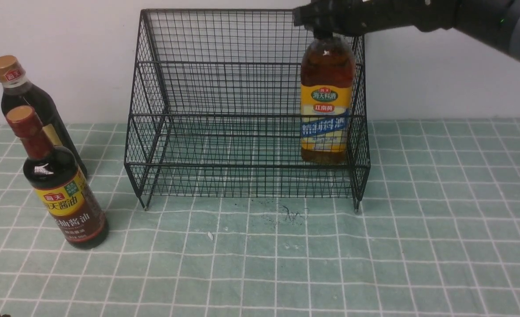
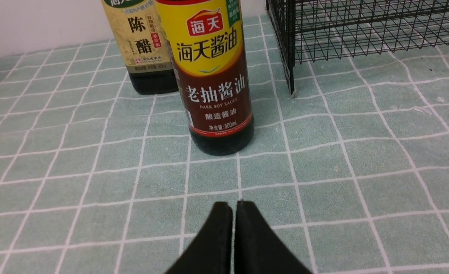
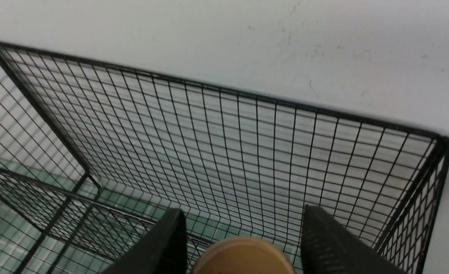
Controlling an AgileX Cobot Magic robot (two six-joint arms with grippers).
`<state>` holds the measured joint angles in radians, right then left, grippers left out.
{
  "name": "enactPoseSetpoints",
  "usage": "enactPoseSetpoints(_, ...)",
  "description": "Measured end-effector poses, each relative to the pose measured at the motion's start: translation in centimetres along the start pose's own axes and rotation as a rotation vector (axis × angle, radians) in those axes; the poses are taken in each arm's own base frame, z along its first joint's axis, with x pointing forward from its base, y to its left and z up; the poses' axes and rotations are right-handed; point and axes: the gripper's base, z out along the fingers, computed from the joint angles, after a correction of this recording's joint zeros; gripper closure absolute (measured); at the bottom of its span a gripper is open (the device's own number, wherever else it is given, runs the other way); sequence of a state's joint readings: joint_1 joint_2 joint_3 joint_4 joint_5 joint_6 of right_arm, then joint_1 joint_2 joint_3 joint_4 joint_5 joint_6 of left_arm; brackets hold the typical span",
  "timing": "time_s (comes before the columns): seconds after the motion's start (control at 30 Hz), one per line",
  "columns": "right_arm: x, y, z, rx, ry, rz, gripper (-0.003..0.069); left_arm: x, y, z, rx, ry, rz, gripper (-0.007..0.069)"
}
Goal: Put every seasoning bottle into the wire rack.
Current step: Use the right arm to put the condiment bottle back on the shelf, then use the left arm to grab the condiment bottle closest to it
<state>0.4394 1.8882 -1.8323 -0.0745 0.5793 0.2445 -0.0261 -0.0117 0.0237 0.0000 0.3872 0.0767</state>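
Note:
The amber bottle (image 1: 326, 110) with the yellow-blue label stands upright in the wire rack (image 1: 224, 88), at the right end of the lower tier. My right gripper (image 1: 324, 22) is open just over its top. In the right wrist view the jaws (image 3: 243, 211) stand apart on both sides of the gold cap (image 3: 243, 257), with a gap on each side. The dark bottle with the reddish-brown neck (image 1: 61, 193) and the dark bottle with the gold cap and cream label (image 1: 22, 92) stand on the cloth left of the rack. My left gripper (image 2: 234, 203) is shut and empty, short of the reddish-necked bottle (image 2: 217, 83).
A green checked cloth (image 1: 374, 264) covers the table. A white wall (image 1: 440, 79) stands right behind the rack. The rack's front left leg (image 2: 292, 91) is near the reddish-necked bottle. The cream-label bottle (image 2: 144, 49) is behind and beside that bottle.

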Motion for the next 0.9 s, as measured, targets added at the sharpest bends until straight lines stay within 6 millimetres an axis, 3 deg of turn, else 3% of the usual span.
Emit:
enactPoseSetpoints(0.1, -1.0, 0.1, -1.4, -0.006, -0.030, 0.004, 0.0265, 0.0, 0.0, 0.0, 0.000, 0.000, 0.000, 0.0631)
enactPoseSetpoints(0.2, -3.0, 0.3, -4.9, -0.014, -0.088, 0.002, 0.0256, 0.0, 0.0, 0.0, 0.000, 0.000, 0.000, 0.0631)
enactPoseSetpoints(0.23, -3.1, 0.3, -5.1, -0.014, -0.089, 0.001, 0.0256, 0.0, 0.0, 0.0, 0.000, 0.000, 0.000, 0.0631)
enactPoseSetpoints(0.4, -5.0, 0.2, -12.2, 0.002, -0.078, -0.062, 0.0281, 0.0, 0.0, 0.0, 0.000, 0.000, 0.000, 0.0631)
enactPoseSetpoints(0.43, -5.1, 0.2, -12.5, 0.001, -0.085, -0.065, 0.0281, 0.0, 0.0, 0.0, 0.000, 0.000, 0.000, 0.0631)
enactPoseSetpoints(0.53, -5.8, -0.1, -19.6, 0.014, -0.070, -0.116, 0.0361, 0.0, 0.0, 0.0, 0.000, 0.000, 0.000, 0.0631)
enactPoseSetpoints(0.57, -5.8, -0.1, -20.0, 0.014, -0.070, -0.119, 0.0367, 0.0, 0.0, 0.0, 0.000, 0.000, 0.000, 0.0631)
enactPoseSetpoints(0.6, -5.9, -0.2, -22.1, 0.016, -0.075, -0.123, 0.0397, 0.0, 0.0, 0.0, 0.000, 0.000, 0.000, 0.0631)
enactPoseSetpoints(0.63, -5.9, -0.4, -25.3, 0.018, -0.087, -0.122, 0.0452, 0.0, 0.0, 0.0, 0.000, 0.000, 0.000, 0.0631)
enactPoseSetpoints(0.73, -5.6, -0.7, -29.3, 0.020, -0.099, -0.119, 0.0526, 0.0, 0.0, 0.0, 0.000, 0.000, 0.000, 0.0631)
enactPoseSetpoints(0.77, -5.0, -0.9, -32.5, 0.023, -0.099, -0.116, 0.0596, 0.0, 0.0, 0.0, 0.000, 0.000, 0.000, 0.0631)
enactPoseSetpoints(0.9, -2.5, -1.4, -37.6, 0.007, -0.111, -0.091, 0.0664, 0.0, 0.0, 0.0, 0.000, 0.000, 0.000, 0.0631)
